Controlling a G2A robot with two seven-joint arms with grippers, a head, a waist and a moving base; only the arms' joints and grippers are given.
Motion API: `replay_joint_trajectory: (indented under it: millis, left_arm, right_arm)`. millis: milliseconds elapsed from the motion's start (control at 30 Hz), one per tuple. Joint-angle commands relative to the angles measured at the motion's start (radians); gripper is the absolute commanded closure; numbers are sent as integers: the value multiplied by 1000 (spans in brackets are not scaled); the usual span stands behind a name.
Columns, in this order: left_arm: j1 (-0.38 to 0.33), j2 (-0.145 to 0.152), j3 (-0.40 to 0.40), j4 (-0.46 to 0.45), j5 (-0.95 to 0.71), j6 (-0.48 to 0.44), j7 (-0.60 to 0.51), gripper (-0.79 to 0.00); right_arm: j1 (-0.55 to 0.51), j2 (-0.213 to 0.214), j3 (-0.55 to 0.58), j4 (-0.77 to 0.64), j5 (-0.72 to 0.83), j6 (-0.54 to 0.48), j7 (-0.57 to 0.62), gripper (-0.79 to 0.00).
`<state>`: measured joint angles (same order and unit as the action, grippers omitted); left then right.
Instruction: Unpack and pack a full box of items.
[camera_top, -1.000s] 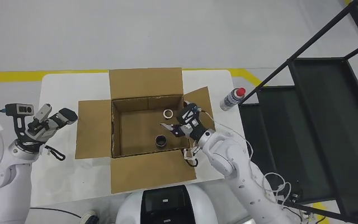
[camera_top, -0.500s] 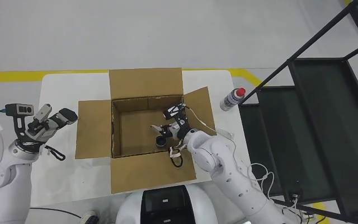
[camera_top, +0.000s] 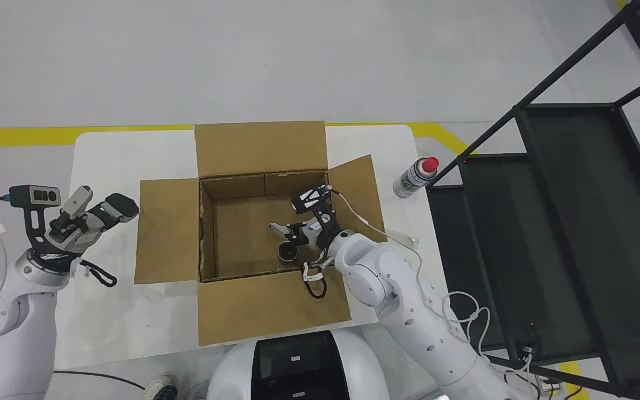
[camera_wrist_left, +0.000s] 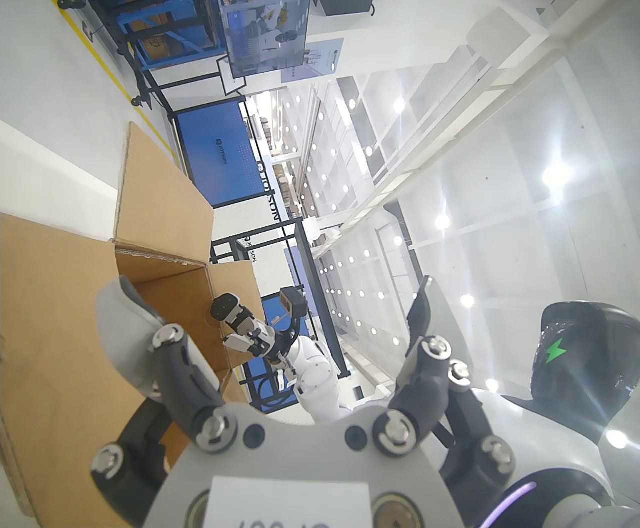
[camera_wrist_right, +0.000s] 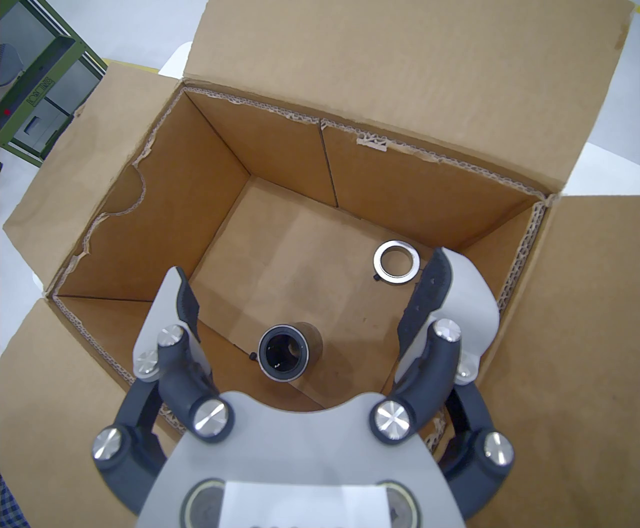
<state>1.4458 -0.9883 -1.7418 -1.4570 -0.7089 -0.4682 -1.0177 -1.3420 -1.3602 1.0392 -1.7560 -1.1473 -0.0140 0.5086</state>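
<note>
From the top, shows the box open on the desk, right end effector over its opening, left end effector beside a flap; from the left wrist, left end effector spread wide; from the right wrist, right end effector spread above a dark cylinder and metal ring inside.

Your white table carries an open cardboard box at its middle, with all four flaps spread outward. To the box's right, by the table's far right corner, you'll find a white can with a red cap, just beside the right flap.
</note>
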Motion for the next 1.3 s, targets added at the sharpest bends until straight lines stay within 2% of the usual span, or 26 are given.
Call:
replay_joint_trajectory:
  millis: [0,867,1000,1267]
  left_arm:
    - [0,0,0,0,0,0,0,-785]
    - [0,0,0,0,0,0,0,-785]
    - [0,0,0,0,0,0,0,-785]
    - [0,0,0,0,0,0,0,-785]
  right_arm:
    - [0,0,0,0,0,0,0,-785]
    - [0,0,-2,4,1,-4,3,-785]
    - [48,-4,-19,33,12,-9,92,-785]
    - [217,-31,-115,108,14,70,432,-785]
